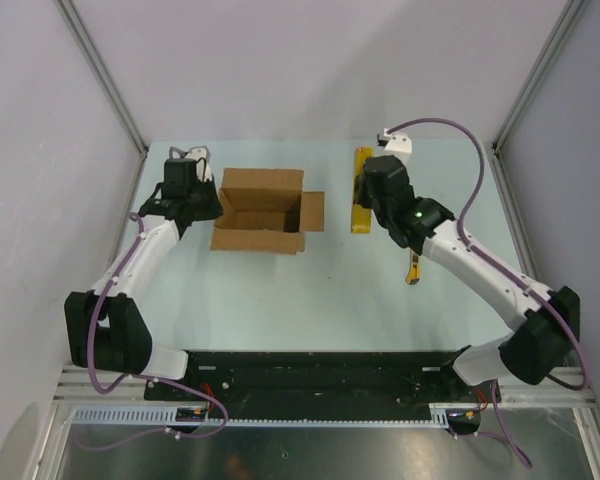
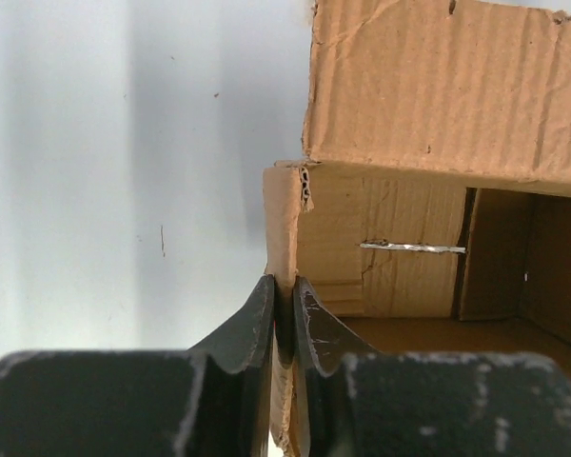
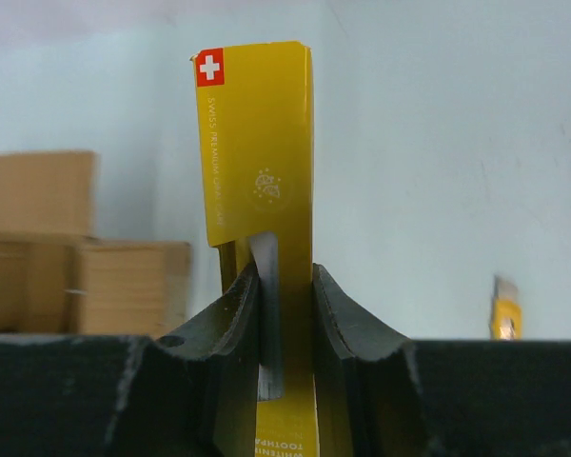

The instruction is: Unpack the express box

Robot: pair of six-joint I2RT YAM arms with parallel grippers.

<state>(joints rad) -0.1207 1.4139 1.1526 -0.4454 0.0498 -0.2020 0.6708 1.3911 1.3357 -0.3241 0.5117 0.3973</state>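
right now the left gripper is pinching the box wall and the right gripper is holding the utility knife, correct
Not quite. The right gripper is closed on the yellow package, not the utility knife, which lies on the table; the right wrist view shows this. The left gripper does pinch the express box wall.

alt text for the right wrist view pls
The right jaws pinch a slim yellow package with a small red-and-white cross at its top corner. Behind it on the left is a brown cardboard box, and far right a small yellow knife on the pale table.
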